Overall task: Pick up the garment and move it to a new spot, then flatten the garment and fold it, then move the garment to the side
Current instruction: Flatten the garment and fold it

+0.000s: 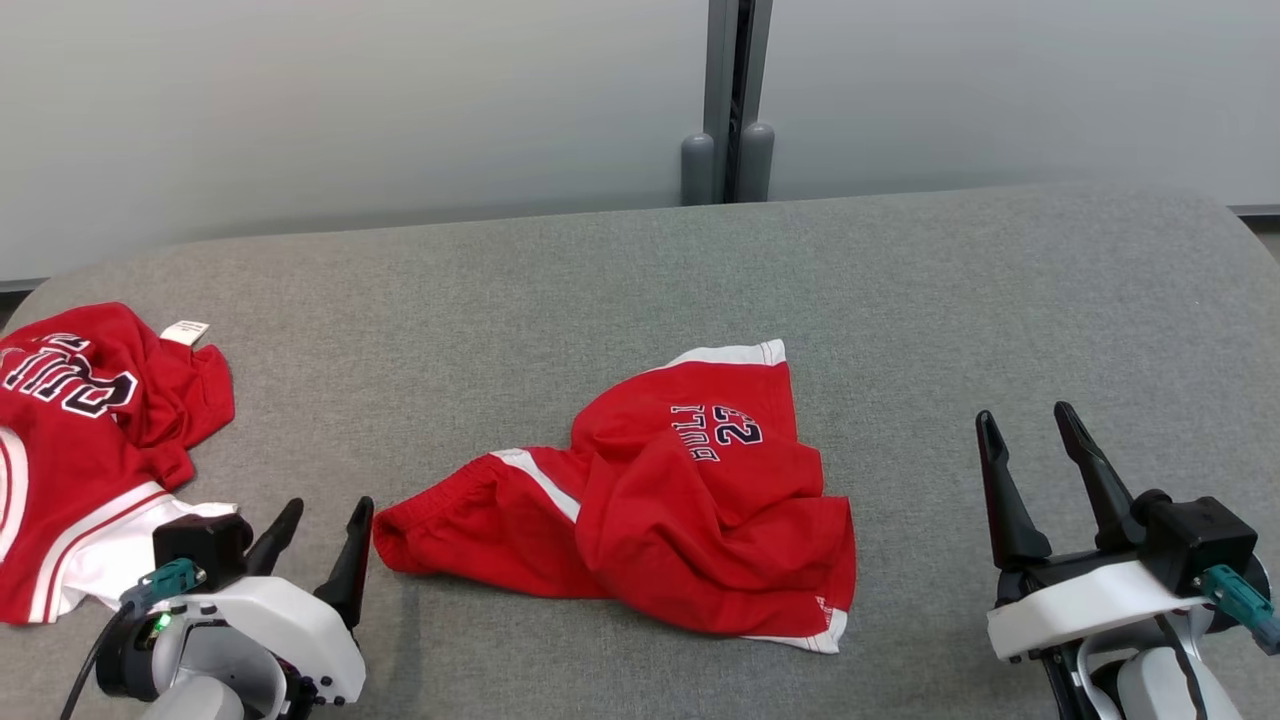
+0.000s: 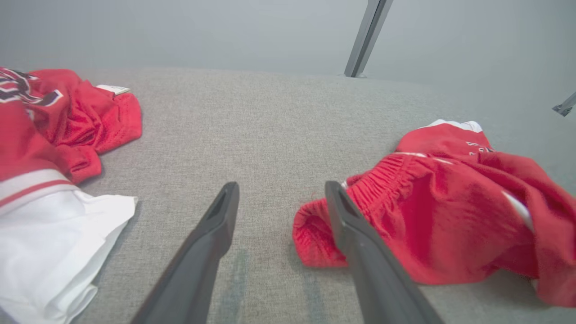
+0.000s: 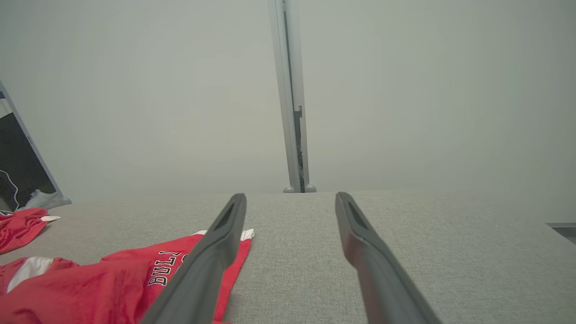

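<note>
The red shorts (image 1: 690, 500) are lying crumpled near the middle of the grey table (image 1: 900, 300), a bit toward the front edge. The elastic waistband end is pointing to the robot's left & the leg w/ white hem and dark lettering is pointing to the back. The left claw (image 1: 330, 505) is sitting low at the front left, its two fingers standing apart w/ bare table cloth showing btw. them. In the left wrist view the left claw (image 2: 281, 185) is showing one finger across the waistband end of the shorts (image 2: 450, 211). I cannot tell if it is touching the fabric or only passing in front; in the head view that tip is looking just beside the waistband end. The right claw (image 1: 1024, 415) is sitting at the front right, fingers also spread apart & gripping nothing, well apart from the shorts. In the right wrist view the right claw (image 3: 290, 195) is pointing toward the back wall, & the shorts (image 3: 112, 288) are lying at lower left, partly behind one finger. A red jersey (image 1: 90, 440) w/ white parts & a small label is lying bunched at the table's left side, near the left claw; it is also showing at the left of the left wrist view (image 2: 45, 135) & small at the far left of the right wrist view (image 3: 18, 227). Behind the table a pale wall (image 1: 350, 100) w/ a grey post (image 1: 735, 100) is standing.
</note>
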